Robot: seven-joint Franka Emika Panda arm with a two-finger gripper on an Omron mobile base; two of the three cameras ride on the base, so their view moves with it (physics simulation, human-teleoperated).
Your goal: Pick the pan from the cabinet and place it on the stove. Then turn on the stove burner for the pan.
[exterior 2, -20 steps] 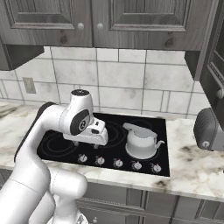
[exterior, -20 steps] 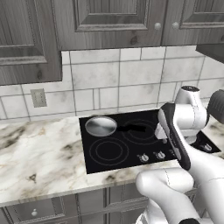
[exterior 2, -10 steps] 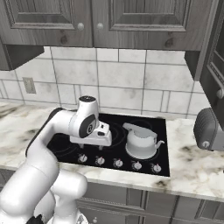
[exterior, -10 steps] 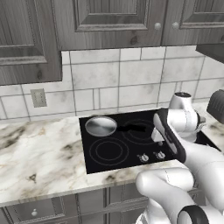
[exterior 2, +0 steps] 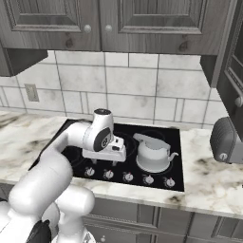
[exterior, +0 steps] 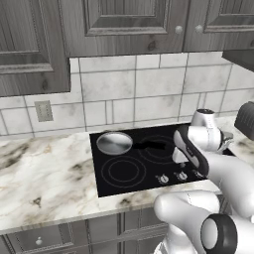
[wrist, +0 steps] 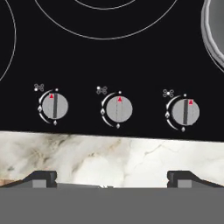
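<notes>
The silver pan rests on the rear left ring of the black stove, its black handle pointing right. My gripper hangs low over the stove's front knob row, jaws pointing down. In the hand view my gripper is open and holds nothing, its fingertips wide apart over the marble edge. Just beyond them sit three silver knobs; the middle knob is centred between the tips. The cabinet above has both doors shut.
A silver-white kettle stands on the stove's right side, close to my hand. A dark toaster sits on the counter at the far right. Marble counter stretches left of the stove. A wall socket is on the tiles.
The hand has come down and forward from above the burners to just over the knob row at the stove's front. The pan and kettle have not moved. The jaws stayed open.
</notes>
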